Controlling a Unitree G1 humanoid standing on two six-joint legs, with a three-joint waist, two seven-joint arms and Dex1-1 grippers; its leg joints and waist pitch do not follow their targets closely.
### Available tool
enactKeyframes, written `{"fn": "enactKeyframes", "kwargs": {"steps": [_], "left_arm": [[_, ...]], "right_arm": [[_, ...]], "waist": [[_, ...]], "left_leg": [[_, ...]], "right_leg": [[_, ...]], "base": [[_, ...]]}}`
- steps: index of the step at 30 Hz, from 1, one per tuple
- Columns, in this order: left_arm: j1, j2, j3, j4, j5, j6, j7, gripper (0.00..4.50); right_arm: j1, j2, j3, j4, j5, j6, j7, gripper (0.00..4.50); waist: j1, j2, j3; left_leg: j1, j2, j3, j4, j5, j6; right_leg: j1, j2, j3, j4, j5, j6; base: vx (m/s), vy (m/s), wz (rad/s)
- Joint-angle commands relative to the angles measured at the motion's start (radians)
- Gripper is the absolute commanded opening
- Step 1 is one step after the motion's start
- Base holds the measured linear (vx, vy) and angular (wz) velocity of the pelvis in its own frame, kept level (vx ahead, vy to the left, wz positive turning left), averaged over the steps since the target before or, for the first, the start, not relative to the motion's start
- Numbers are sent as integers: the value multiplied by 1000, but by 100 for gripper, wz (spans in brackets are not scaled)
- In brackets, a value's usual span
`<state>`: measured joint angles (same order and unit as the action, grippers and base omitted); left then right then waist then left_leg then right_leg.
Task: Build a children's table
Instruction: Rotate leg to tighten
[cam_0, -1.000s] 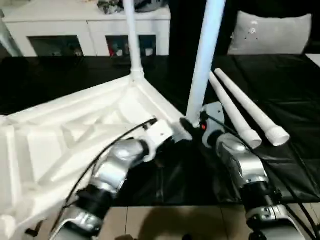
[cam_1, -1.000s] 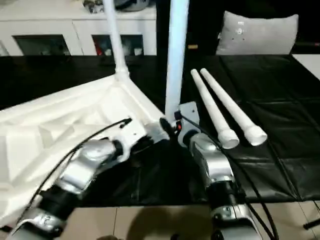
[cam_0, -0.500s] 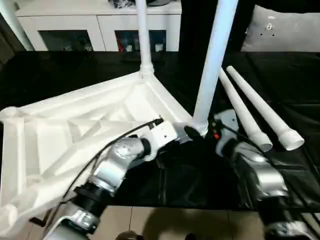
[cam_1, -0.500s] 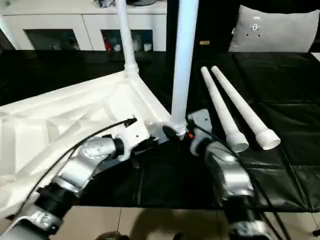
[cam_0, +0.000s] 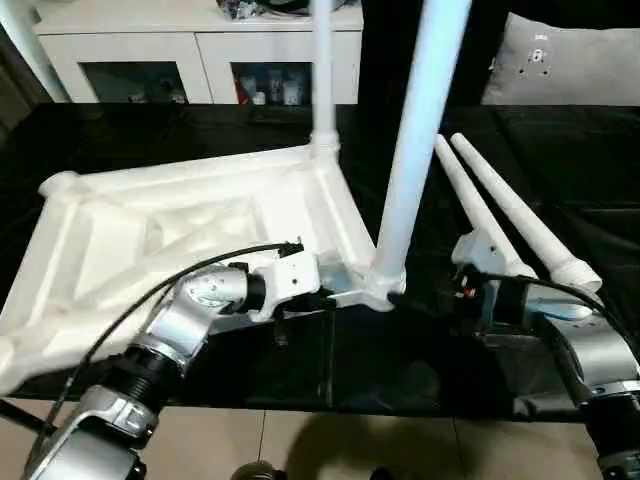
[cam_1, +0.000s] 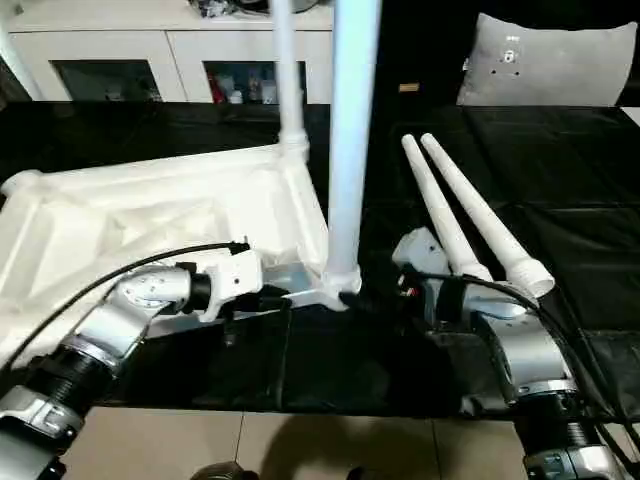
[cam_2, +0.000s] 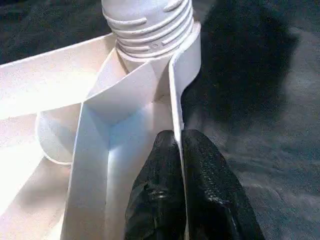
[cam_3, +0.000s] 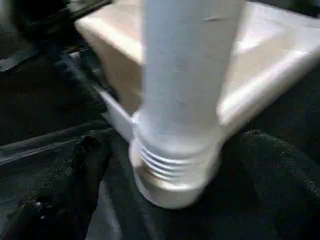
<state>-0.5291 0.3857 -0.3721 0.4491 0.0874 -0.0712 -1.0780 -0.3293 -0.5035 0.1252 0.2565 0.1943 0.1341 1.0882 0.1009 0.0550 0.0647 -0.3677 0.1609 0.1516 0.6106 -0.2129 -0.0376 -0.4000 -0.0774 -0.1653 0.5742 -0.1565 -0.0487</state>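
Left gripper (cam_2: 179, 145): fingers (cam_2: 160, 190) pressed together, pinching the thin rim wall of the table top (cam_0: 180, 225) just short of the near corner socket (cam_0: 368, 292). Right gripper (cam_3: 165, 150): fingers (cam_3: 75, 170) spread wide, one on each side of the threaded base of the near leg (cam_0: 415, 130), a gap showing on both sides, so nothing held. Table top lies upside down on the black cloth (cam_1: 560, 160), ribbed and cross-braced underside facing up, set at an angle to the cloth's front edge. Two legs stand upright in sockets: the near leg at the corner by the grippers, and a far leg (cam_0: 322, 70) at the back corner. Two loose legs (cam_1: 470, 215) lie side by side, close at their far ends and spreading apart toward the robot, on the cloth to the right of the top, wide ends toward the robot. White cabinet (cam_0: 140, 45) and grey pillow (cam_1: 545, 55) behind. No readable writing or brand marks.
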Motion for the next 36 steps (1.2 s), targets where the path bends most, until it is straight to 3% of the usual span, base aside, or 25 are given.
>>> {"fn": "enactKeyframes", "kwargs": {"steps": [1,2,3,5,11,16,26,31,35,36], "left_arm": [[-9,23,-38,-2,0,-36,-70,0],[-7,26,-40,-5,-8,-45,-84,0],[-8,28,-43,5,-18,-68,-102,0],[-5,31,-45,1,-25,-74,-119,0],[-3,34,-50,0,-30,-86,-148,0],[-13,38,-52,26,-28,-109,-159,0],[-6,40,-45,21,-39,-95,-170,0],[33,23,-9,-43,-68,-19,-115,0],[51,4,-4,-92,-44,42,-40,0],[71,-52,6,-153,-34,145,56,0]], "right_arm": [[-24,-14,20,3,-10,-18,39,445],[-30,-10,24,11,-12,-23,38,445],[-37,-7,30,22,-13,-30,40,445],[-39,-4,34,27,-10,-30,45,445],[-43,5,51,34,-5,-25,77,401],[-45,7,65,46,-1,-29,95,361],[-31,23,58,31,24,5,105,278],[-15,65,66,7,29,92,42,271],[-21,116,62,26,7,121,-52,270],[-44,187,47,74,-23,143,-189,270]], "waist": [[7,-13,-77],[10,-12,-78],[10,-23,-81],[19,-15,-78],[31,-20,-81],[39,-18,-83],[41,-19,-84],[36,-17,-80],[24,-19,-71],[20,-21,-70]], "left_leg": [[-3,80,-24,-63,-81,133],[-1,82,-25,-64,-77,133],[0,81,-22,-63,-76,132],[3,82,-20,-64,-85,122],[2,82,-20,-65,-90,107],[3,83,-19,-64,-71,112],[3,83,-19,-64,-72,106],[2,86,-20,-67,-81,95],[6,78,-20,-72,-134,68],[8,73,-18,-72,-144,64]], "right_leg": [[67,-102,76,-70,-282,-95],[66,-103,77,-67,-274,-103],[67,-102,77,-67,-275,-106],[64,-104,78,-71,-307,-103],[67,-106,80,-68,-313,-94],[64,-103,80,-67,-304,-90],[66,-103,79,-67,-308,-85],[64,-103,80,-67,-310,-92],[63,-103,74,-85,-408,-64],[63,-103,72,-91,-436,-53]], "base": [[0,0,0],[0,0,0],[0,0,0],[0,0,0],[0,0,0],[0,0,0],[0,0,0],[0,0,0],[0,0,0],[0,0,0]]}}
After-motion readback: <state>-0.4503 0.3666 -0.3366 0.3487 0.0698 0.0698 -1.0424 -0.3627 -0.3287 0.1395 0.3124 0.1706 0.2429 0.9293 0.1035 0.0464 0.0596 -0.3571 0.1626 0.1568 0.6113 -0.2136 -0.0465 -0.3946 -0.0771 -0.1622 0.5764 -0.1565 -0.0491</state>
